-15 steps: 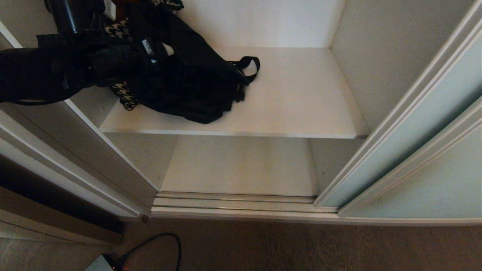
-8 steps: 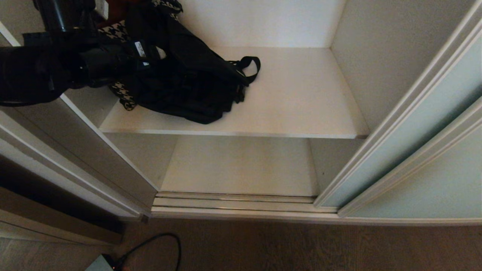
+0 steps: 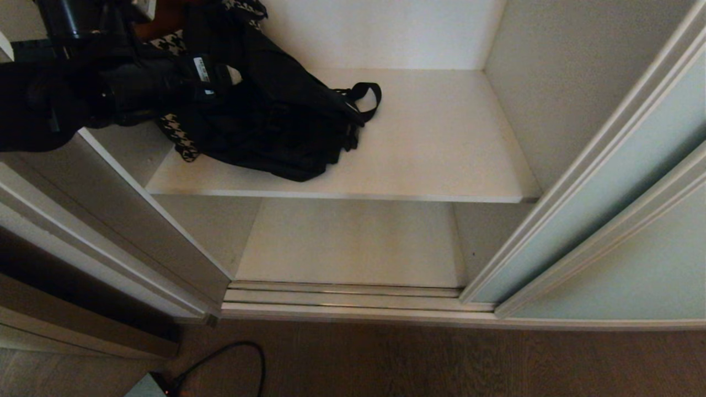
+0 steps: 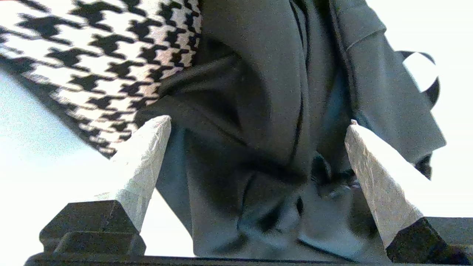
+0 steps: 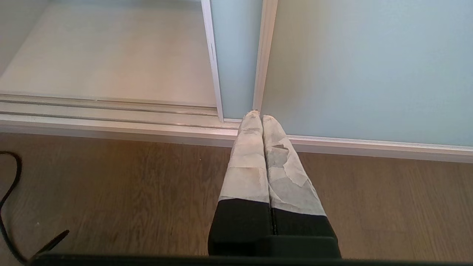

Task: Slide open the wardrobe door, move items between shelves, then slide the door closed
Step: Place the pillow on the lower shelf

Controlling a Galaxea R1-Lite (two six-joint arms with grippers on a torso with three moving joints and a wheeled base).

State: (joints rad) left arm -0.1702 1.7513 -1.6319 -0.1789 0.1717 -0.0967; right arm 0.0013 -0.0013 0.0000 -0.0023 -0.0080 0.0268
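Door slid aside; item-moving step in hand. Left gripper (image 4: 258, 125), fingers spread wide, is poised at the black bag (image 3: 276, 127) near the upper shelf's (image 3: 441, 143) left edge; closing on fabric is called for next. Right gripper (image 5: 257, 116), fingers pressed together, is parked.

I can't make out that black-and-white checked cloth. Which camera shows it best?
The left wrist view: the checked cloth fills a corner of it, pattern crisp, beside the black bag. The head view shows only slivers poking out around the bag. The right wrist view shows none of it.
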